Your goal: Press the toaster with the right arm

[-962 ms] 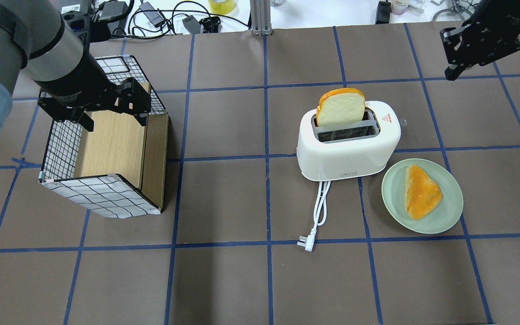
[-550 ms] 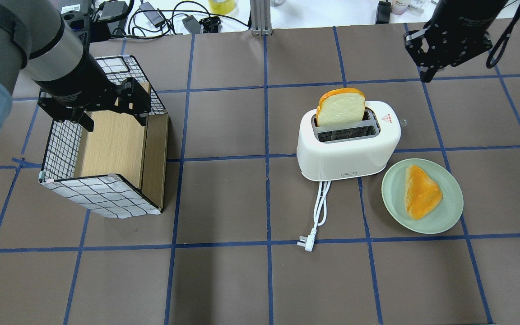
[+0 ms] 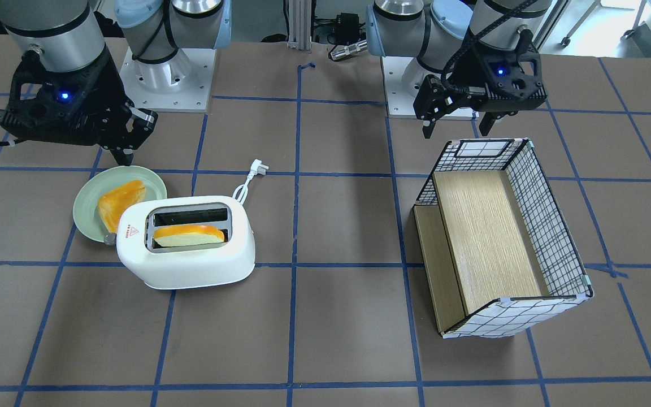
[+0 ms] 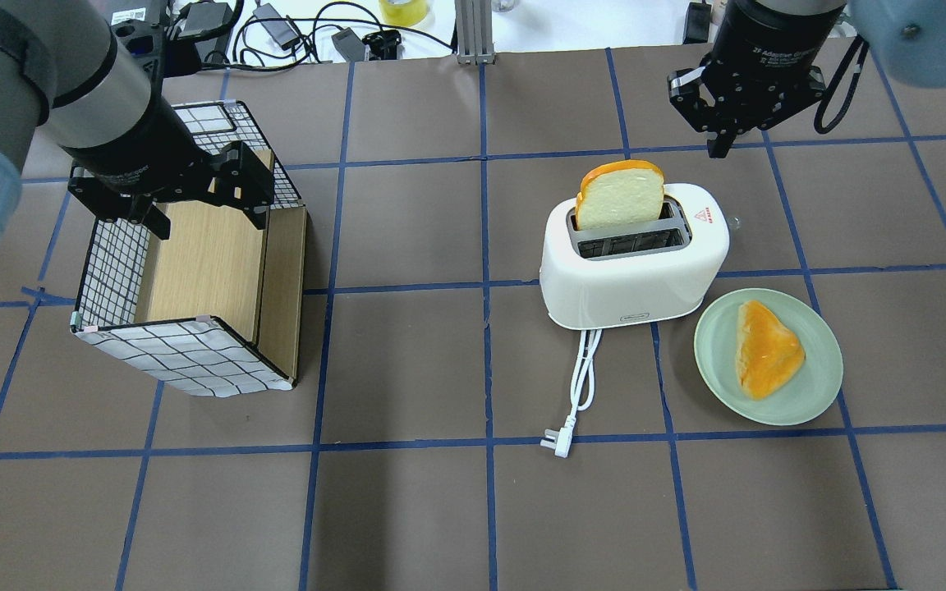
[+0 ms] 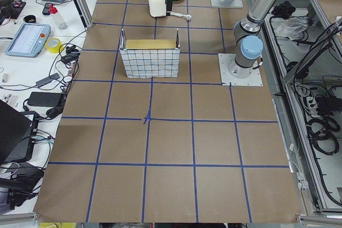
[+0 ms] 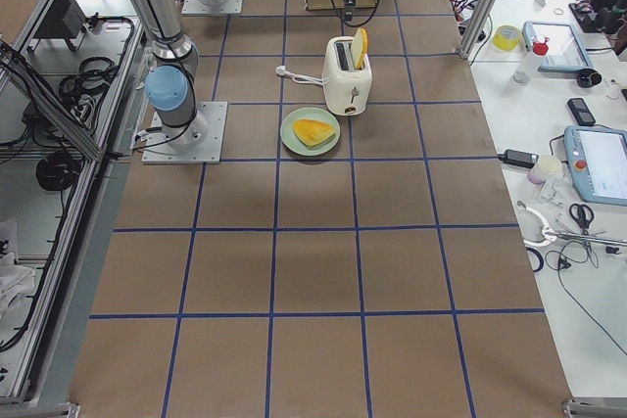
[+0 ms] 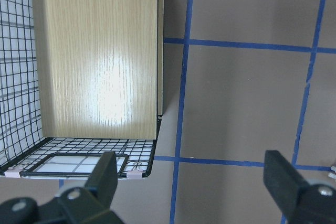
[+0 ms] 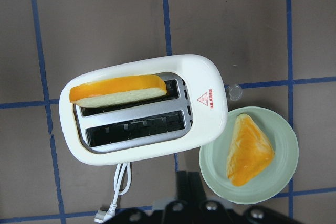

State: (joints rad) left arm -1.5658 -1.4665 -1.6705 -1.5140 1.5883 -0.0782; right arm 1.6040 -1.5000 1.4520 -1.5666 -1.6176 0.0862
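The white toaster stands right of centre, with a bread slice upright in its far slot. It also shows in the front view and the right wrist view. Its small grey knob is at the right end, by the red triangle sticker. My right gripper hangs high above the table, just beyond the toaster's knob end. Its fingers are together and hold nothing. My left gripper is open and empty over the basket's near end.
A green plate with a bread piece lies just right of the toaster's front. The toaster's white cord and plug trail toward me. A wire basket with a wooden floor stands at the left.
My right arm has swung left over the middle of the table and turned its wrist, ending near the toaster's knob end. The left arm, toaster and bread have not moved.
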